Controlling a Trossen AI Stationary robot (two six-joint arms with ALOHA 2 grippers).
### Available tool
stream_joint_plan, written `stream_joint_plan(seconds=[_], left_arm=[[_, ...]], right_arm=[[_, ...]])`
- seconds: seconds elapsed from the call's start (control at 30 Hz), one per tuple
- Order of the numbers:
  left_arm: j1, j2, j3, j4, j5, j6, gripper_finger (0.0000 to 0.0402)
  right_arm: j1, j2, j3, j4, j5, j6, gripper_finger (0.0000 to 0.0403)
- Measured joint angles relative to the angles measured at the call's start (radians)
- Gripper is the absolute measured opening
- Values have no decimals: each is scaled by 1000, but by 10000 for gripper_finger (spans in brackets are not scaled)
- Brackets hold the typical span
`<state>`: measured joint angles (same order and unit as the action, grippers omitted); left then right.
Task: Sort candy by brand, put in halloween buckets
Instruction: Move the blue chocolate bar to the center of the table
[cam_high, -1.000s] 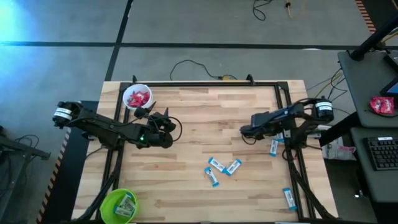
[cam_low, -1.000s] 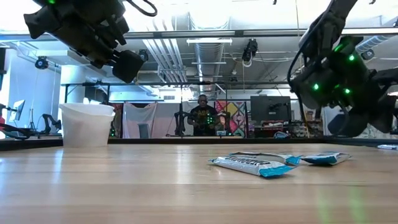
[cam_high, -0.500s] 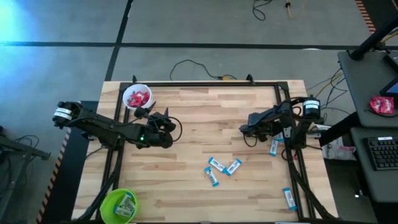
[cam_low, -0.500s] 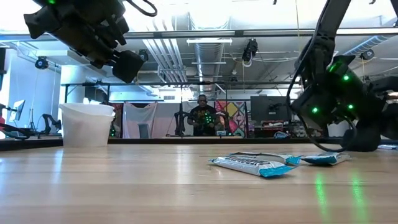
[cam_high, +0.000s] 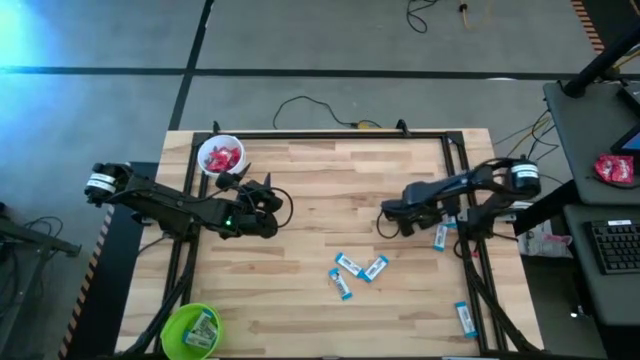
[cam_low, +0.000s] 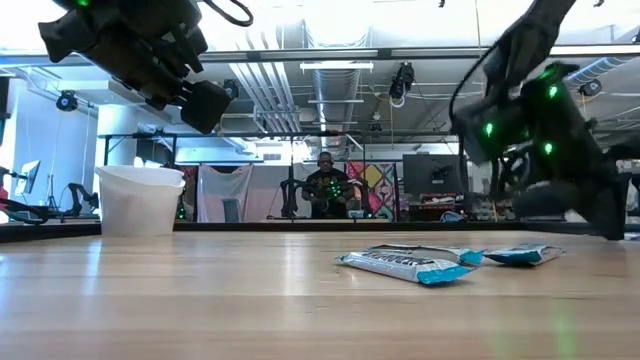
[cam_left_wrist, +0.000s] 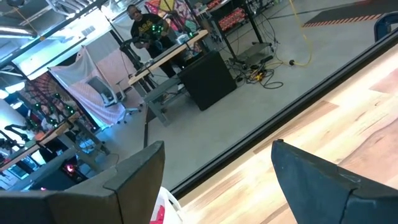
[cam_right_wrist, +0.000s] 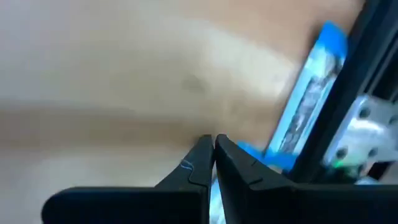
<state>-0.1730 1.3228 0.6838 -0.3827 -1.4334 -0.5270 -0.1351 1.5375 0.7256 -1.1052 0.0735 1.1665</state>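
Since half a second ago, only the right arm has moved: its elbow has swung outward and its tip has crept toward mid-bench, while the left arm has stayed put.

From above, the white bucket (cam_high: 219, 157) at the far left corner holds red candy (cam_high: 222, 158), and the green bucket (cam_high: 191, 328) at the near left corner holds some blue-and-white pieces. Three blue candy bars (cam_high: 357, 271) lie loose mid-bench, two lie just beside the right arm, and one (cam_high: 464, 317) near the right edge. No red is loose, so I judge the red brand done and six blue pieces left.

At bench height, the right end effector (cam_low: 607, 214) hangs above the wood, near the loose bars.

The left wrist view shows the left end effector (cam_left_wrist: 217, 180) with fingers wide apart, empty.

The right wrist view shows the right end effector (cam_right_wrist: 213, 148) pressed together on nothing, a blue bar (cam_right_wrist: 309, 99) ahead.
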Motion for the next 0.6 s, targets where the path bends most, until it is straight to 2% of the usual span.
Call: stream_joint_plan(seconds=[0.17,0.3,0.6], left_arm=[[0,0,0,0,0,0,278],[0,0,0,0,0,0,278],[0,0,0,1,0,-1,278]], right_arm=[[55,-77,56,-32,16,78,12],[53,-101,53,-121,101,159,12],[-22,-6,-7,-151,169,198,12]])
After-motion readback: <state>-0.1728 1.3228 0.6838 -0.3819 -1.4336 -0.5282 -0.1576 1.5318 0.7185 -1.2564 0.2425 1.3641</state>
